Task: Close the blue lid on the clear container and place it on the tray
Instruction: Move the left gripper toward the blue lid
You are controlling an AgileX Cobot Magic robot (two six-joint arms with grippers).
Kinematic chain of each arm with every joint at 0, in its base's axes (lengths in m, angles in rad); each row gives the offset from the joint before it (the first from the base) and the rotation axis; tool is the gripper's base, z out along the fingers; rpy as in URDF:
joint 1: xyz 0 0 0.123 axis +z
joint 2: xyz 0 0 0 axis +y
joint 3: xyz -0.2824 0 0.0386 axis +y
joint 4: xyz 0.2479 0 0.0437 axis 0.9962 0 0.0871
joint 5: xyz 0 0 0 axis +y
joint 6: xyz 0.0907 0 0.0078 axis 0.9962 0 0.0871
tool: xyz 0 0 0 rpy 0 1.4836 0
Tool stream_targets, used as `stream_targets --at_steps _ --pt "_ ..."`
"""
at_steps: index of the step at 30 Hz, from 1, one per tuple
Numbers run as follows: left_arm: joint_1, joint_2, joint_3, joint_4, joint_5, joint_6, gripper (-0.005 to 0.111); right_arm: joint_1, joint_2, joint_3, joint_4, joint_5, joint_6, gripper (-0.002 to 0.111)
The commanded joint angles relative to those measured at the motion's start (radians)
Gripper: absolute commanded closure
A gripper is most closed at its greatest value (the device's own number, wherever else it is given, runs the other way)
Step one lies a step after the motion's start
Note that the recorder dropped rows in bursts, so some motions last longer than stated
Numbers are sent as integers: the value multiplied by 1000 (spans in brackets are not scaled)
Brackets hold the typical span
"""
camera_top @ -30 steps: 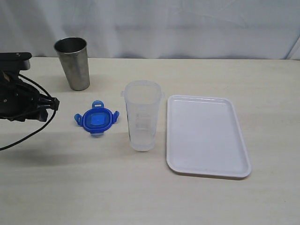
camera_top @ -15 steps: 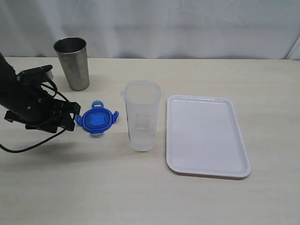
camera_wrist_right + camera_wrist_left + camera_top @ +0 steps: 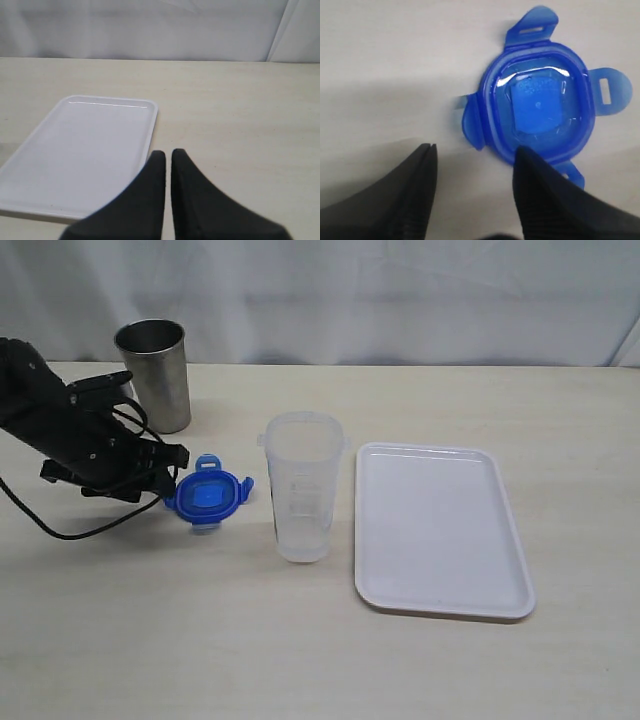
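Observation:
The blue lid (image 3: 207, 496) lies flat on the table, left of the clear container (image 3: 303, 486), which stands upright and uncovered. My left gripper (image 3: 176, 470) is open just at the lid's left edge; in the left wrist view its jaws (image 3: 475, 152) stand apart with bare table between them, one fingertip overlapping the lid's (image 3: 540, 105) rim. The white tray (image 3: 440, 528) lies to the right of the container with nothing on it. My right gripper (image 3: 167, 154) is shut, held up off the table, and is out of the exterior view.
A grey steel cup (image 3: 155, 373) stands at the back left, just behind my left arm. A black cable (image 3: 70, 530) loops from the left arm onto the table. A white curtain backs the table.
My left arm has moved right from the left edge until its open gripper reached the blue lid. Lid, container and tray have stayed put.

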Motion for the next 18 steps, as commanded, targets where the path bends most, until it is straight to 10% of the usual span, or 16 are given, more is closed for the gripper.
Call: stream_targets --at_steps 1,18 --pt "-2 6 -10 -49 -46 34 62 1 -5 3 2 2 5 104" --pt "-2 60 -10 -86 -114 70 62 1 -5 3 2 2 5 104"
